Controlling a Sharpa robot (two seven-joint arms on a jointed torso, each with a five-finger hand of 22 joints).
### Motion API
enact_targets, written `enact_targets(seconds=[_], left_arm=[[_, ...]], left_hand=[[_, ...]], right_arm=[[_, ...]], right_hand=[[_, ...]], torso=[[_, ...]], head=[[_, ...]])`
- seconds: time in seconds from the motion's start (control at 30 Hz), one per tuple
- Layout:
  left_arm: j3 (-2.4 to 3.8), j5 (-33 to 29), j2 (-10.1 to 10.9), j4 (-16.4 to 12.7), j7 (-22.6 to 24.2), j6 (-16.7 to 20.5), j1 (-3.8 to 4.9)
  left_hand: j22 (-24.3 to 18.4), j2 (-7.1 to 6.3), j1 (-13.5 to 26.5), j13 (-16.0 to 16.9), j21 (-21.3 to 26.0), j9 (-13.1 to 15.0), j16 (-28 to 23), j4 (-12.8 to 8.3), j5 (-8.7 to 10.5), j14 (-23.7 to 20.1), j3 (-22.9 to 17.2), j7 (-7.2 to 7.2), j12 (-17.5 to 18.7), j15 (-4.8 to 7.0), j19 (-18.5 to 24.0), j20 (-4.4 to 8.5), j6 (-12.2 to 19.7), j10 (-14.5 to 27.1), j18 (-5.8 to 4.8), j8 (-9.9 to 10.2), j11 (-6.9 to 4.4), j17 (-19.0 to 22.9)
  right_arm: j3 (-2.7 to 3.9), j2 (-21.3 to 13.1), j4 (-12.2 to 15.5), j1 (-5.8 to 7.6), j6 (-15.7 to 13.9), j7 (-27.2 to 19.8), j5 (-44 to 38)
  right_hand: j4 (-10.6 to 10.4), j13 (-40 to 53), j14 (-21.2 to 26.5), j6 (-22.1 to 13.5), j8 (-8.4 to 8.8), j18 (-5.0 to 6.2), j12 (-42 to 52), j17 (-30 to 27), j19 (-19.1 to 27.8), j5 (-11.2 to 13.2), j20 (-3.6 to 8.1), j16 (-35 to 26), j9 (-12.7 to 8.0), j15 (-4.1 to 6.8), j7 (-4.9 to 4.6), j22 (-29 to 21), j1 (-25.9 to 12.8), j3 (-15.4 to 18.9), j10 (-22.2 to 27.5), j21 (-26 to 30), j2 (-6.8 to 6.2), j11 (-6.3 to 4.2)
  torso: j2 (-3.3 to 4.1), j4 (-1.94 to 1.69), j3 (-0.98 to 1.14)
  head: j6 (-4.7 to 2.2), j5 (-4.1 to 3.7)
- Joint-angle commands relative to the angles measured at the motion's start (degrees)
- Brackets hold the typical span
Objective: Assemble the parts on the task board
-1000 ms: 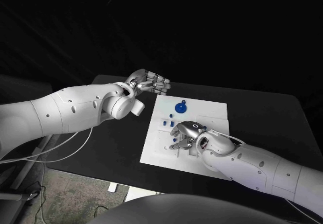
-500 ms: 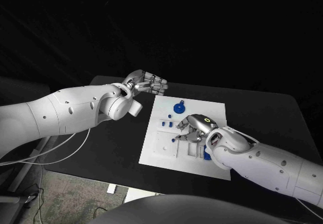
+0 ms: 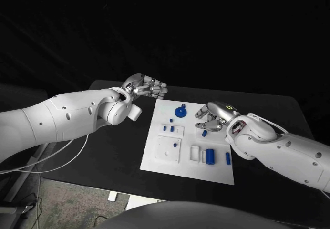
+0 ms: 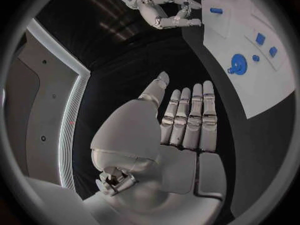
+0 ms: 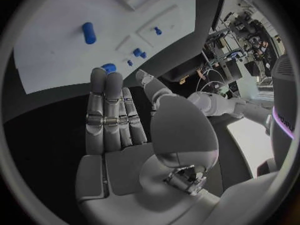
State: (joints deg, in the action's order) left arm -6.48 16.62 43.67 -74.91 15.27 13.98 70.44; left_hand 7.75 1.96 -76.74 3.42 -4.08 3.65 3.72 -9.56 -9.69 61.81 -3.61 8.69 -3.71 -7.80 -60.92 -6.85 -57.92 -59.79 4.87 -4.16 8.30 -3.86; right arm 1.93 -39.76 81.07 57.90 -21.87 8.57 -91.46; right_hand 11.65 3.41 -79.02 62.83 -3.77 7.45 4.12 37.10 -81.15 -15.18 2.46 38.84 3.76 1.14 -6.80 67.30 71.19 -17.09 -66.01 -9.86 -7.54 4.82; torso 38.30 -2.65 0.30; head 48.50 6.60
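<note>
Retreat of my right hand [image 3: 211,117] is the main change: one second ago it is low over the lower middle of the task board [image 3: 219,174], with its fingers down among the small parts there, and now it is lifted and drawn back to the board's right edge, in the middle right of the frame. In the right wrist view its fingers [image 5: 107,112] are stretched out side by side and I see nothing between them, so I judge that it holds nothing. My left hand [image 3: 144,87] hovers above the table [image 3: 275,114] just beyond the board's upper left corner, almost as before; in the left wrist view its fingers [image 4: 187,117] are straight and also empty. With my right hand away, the lower part of the board is uncovered: a blue cylinder [image 3: 210,156] and a thinner blue pin [image 3: 228,158] lie beside a white block [image 3: 194,153], a small blue peg [image 3: 176,144] is on the square plate at the left, and the round blue knob [image 3: 181,112] is near the top. I think one placement is finished there, and several loose blue parts are not yet assembled.
</note>
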Motion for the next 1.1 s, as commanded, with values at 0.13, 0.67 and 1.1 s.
enact_targets(seconds=[0.13, 0.67, 1.1], left_arm=[[0.03, -0.27, -0.15, 0.04, 0.27, -0.99, 0.06], [0.02, -0.27, -0.22, 0.20, 0.14, -1.30, 0.06], [0.02, -0.27, -0.40, 0.35, 0.12, -1.37, 0.05]], left_hand=[[-0.05, 0.52, -0.07, -0.06, -0.35, 0.02, -0.17, 0.27, -0.30, -0.04, -0.04, 0.01, -0.23, -0.13, -0.43, -0.13, 0.37, -0.05, 0.56, -0.17, 0.26, 0.05], [-0.30, 0.61, -0.10, -0.06, -0.38, 0.01, -0.17, 0.26, -0.18, -0.01, 0.01, -0.02, -0.20, -0.10, -0.46, -0.10, 0.33, -0.12, 0.54, -0.19, 0.22, 0.06], [-0.42, 0.67, -0.06, -0.06, -0.39, 0.01, -0.17, 0.30, -0.15, 0.00, 0.10, -0.01, -0.20, -0.10, -0.48, -0.10, 0.31, -0.13, 0.52, -0.20, 0.23, 0.06]], right_arm=[[0.06, 0.38, -3.08, 0.32, 7.56, 2.05, -4.56], [-1.23, 2.16, -7.12, 0.34, 13.48, 3.01, -6.59], [-2.56, 2.82, -8.11, 0.08, 14.62, 2.81, -6.65]], right_hand=[[1.11, -0.05, -0.09, -1.21, 0.21, 0.50, -0.30, 0.22, 0.11, 5.69, -0.24, 0.51, -0.07, -0.13, 0.08, 0.70, 2.17, -1.42, 1.04, -0.38, 0.02, 0.15], [-1.09, -0.03, 0.13, -2.01, 0.17, 0.66, -0.16, 0.10, 0.05, 6.46, -0.64, 0.66, -0.06, -0.39, 0.07, 1.59, 1.53, -1.69, 2.27, 0.65, -1.19, 0.40], [-0.91, -0.07, -0.01, -0.97, 0.21, 0.56, -0.30, 0.17, -0.39, 6.87, -0.37, 0.91, -0.06, -0.11, 0.19, 1.89, 0.83, -4.02, 0.44, 1.01, -0.35, 0.02]], torso=[[0.07, -0.10, 0.03], [0.09, -0.13, 0.02], [0.05, -0.09, 0.00]], head=[[-0.18, -0.53], [-0.20, -0.93], [-0.10, -1.15]])
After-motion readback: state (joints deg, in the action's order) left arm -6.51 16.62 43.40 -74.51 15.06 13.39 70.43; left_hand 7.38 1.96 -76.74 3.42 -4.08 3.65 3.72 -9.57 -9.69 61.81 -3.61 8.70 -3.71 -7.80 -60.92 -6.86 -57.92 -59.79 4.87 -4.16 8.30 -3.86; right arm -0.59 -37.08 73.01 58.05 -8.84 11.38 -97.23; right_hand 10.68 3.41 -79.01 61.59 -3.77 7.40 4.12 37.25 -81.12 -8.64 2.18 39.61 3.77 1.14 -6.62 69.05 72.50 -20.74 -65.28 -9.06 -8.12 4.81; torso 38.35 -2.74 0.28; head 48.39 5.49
